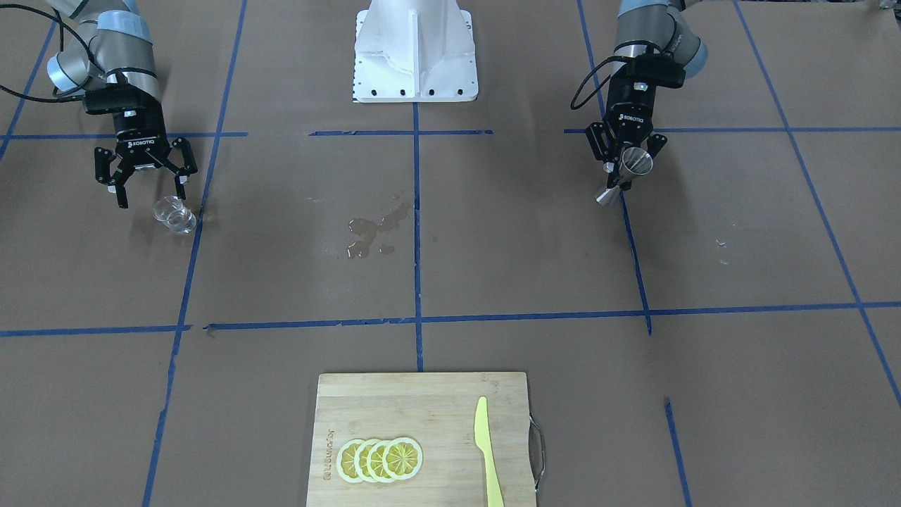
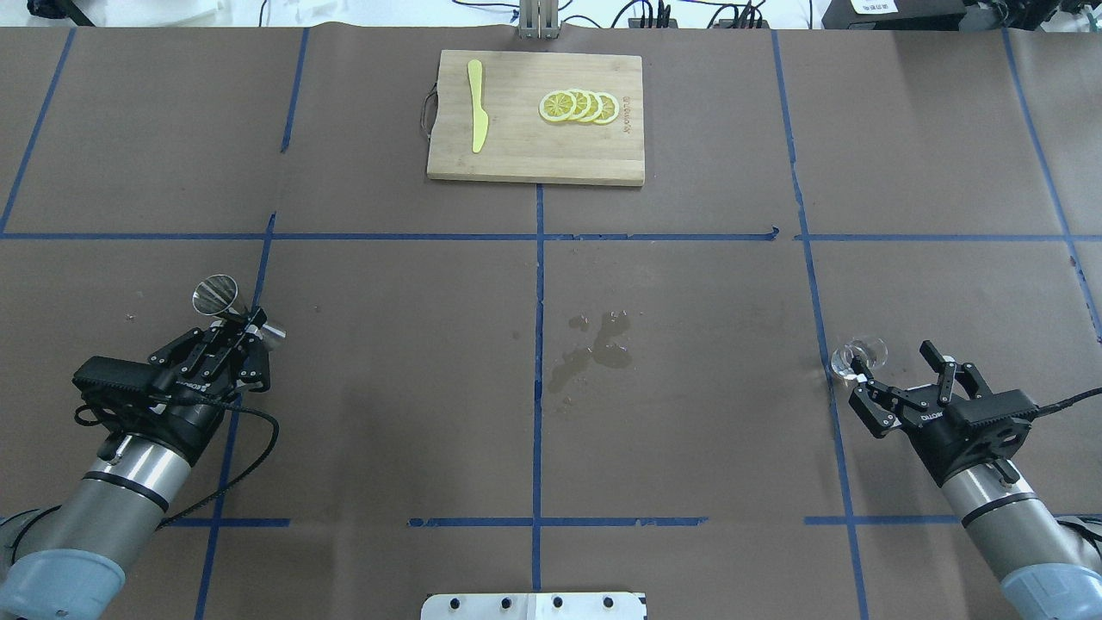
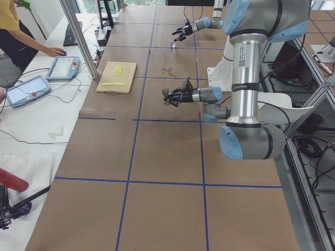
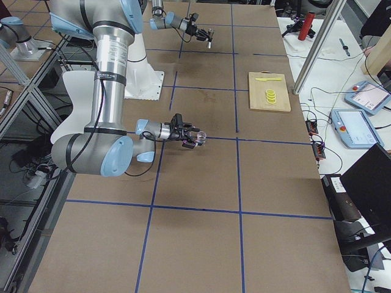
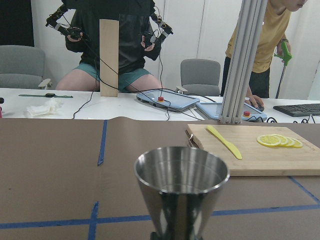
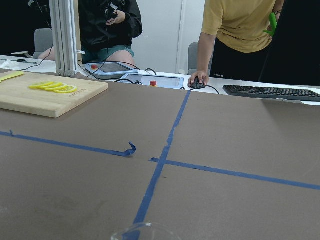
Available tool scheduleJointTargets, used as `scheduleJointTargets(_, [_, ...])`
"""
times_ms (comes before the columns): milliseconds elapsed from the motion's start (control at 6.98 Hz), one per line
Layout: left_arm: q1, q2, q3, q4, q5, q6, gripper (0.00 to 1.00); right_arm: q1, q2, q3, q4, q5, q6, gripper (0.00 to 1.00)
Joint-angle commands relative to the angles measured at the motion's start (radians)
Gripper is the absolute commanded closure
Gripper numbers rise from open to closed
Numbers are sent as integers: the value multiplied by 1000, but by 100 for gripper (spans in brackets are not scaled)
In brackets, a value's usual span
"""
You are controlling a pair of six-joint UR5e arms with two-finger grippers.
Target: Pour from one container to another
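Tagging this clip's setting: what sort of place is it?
Probably a robotics lab, set up as a teleoperation cell: a paper-covered table gridded with blue tape, and control tablets on a side bench.

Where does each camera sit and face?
Front-facing: across the table, facing the robot's base; both arms.
Overhead: behind the robot, looking forward; both arms.
Exterior left: left table end; left arm nearest.
Exterior right: right table end; right arm nearest.
Left wrist: looks past the steel jigger.
Right wrist: over the glass cup's rim.
All share the cutting board.
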Motion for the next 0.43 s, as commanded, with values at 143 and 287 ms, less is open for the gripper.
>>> scheduleJointTargets(143, [0,0,0,0,0,0,100,-59,25,-8,-3,-55,1,0])
scheduleJointTargets(287, [0,0,0,0,0,0,100,-63,37,-44,-1,-53,-3,0])
